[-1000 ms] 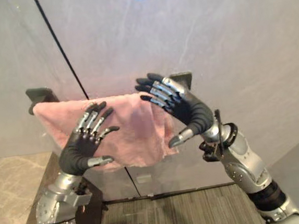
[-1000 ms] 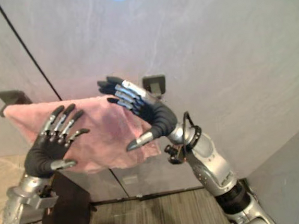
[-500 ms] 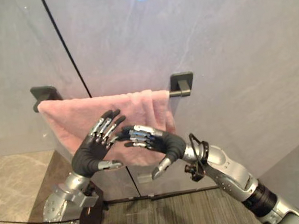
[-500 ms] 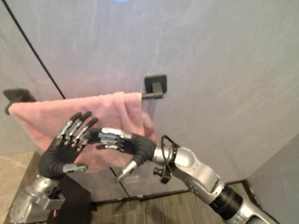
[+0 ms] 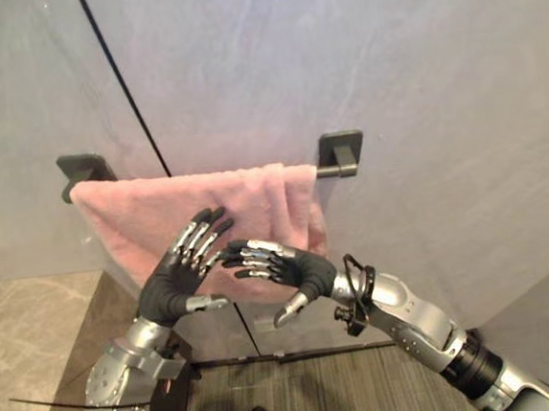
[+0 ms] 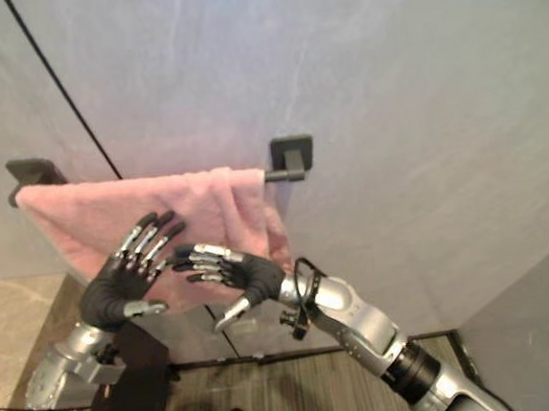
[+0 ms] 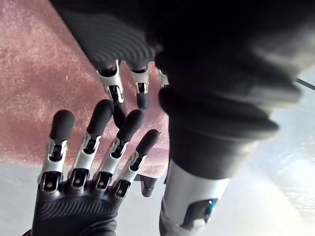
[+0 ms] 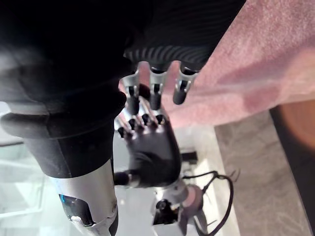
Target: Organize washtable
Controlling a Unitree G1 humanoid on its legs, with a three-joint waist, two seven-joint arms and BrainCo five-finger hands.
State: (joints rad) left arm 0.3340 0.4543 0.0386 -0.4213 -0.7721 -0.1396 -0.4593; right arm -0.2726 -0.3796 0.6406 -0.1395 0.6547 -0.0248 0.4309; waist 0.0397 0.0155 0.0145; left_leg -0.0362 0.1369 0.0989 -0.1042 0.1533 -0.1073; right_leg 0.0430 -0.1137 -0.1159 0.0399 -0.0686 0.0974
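Left hand [image 5: 166,284], right hand [image 5: 304,268]: splayed flat, holding nothing, before pink towel [image 5: 121,214] on towel bar [image 5: 329,171]. Probably best smoothing outward gently, no yanking.

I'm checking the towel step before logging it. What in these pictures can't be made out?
Contact: in the eye views the left hand and right hand stand open before the pink towel; whether fingertips touch it cannot be told.
Towel's lower edge: partly hidden behind both hands.
Rail: covered by the towel, bar a stub beside the right bracket.
Left wrist view: the left hand's dark cover blocks much of the view.
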